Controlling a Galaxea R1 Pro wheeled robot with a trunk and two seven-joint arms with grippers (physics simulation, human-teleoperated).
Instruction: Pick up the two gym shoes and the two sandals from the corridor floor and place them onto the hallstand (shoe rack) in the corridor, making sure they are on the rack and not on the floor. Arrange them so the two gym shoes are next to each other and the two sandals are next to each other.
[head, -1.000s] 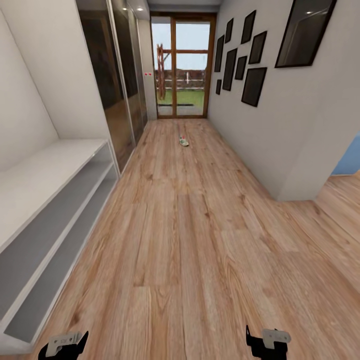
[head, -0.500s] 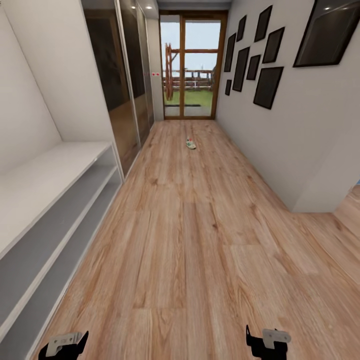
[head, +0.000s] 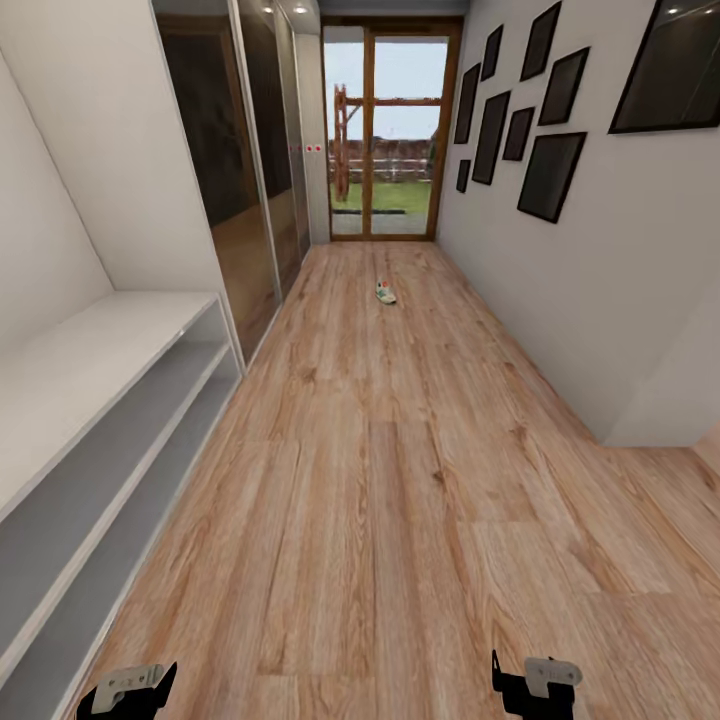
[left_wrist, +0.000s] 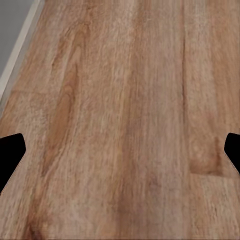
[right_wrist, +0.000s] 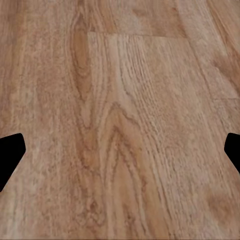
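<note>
One gym shoe (head: 386, 293) lies far down the corridor floor (head: 400, 480), well ahead of me and about centred between the arms, its long axis running roughly away from me. Both the left gripper (head: 128, 690) and right gripper (head: 535, 685) hang low with fingers spread wide and empty, and the hallstand (head: 90, 400) is on my left.

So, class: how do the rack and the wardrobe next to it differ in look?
The rack is low, white, with a flat top and open grey shelves; the wardrobe is tall, with dark glossy doors. The rack sits nearer the camera; the wardrobe runs further down the corridor. Both stand along the left wall.
</note>
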